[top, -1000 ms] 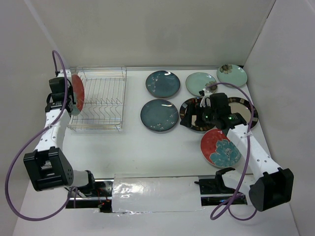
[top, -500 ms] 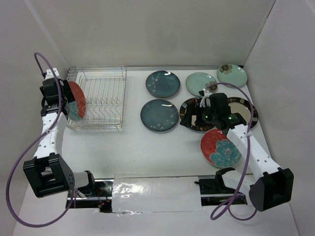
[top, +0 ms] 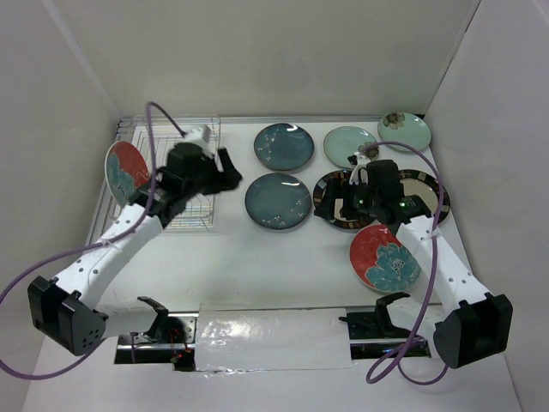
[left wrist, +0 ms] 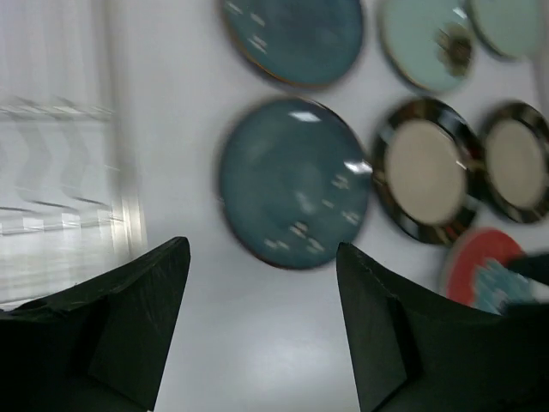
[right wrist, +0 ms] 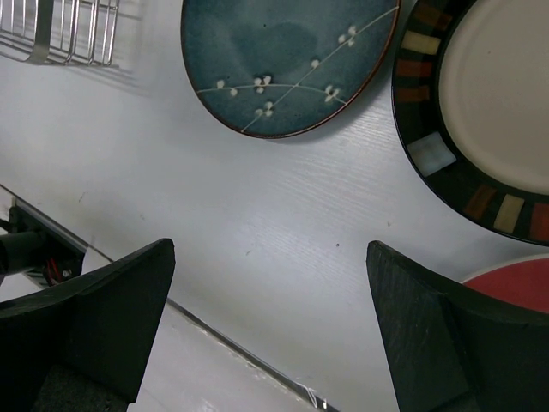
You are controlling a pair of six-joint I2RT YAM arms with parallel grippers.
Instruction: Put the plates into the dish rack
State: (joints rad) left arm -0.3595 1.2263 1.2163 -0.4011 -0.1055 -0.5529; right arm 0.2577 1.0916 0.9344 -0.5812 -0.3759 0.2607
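Note:
One red plate (top: 126, 168) stands on edge at the left end of the dish rack (top: 204, 130), free of both grippers. My left gripper (top: 225, 172) hovers open and empty over the rack's right side; in its wrist view (left wrist: 262, 249) a dark teal plate (left wrist: 296, 184) lies just ahead. My right gripper (top: 330, 202) is open above a cream dark-rimmed plate (top: 336, 184), with nothing between its fingers (right wrist: 270, 249). Flat on the table lie two dark teal plates (top: 284, 146) (top: 278, 201), two mint plates (top: 350, 146) (top: 404, 131), another cream plate (top: 426, 190) and a red plate (top: 385, 257).
White walls close in the table at the back and both sides. The arm bases and a foil-covered strip (top: 270, 339) run along the near edge. My left arm and its purple cable (top: 163, 116) cross over the rack.
My left gripper opened, let go of the red plate at the rack's left end, and swung right across the rack towards the teal plates. The right arm has not moved.

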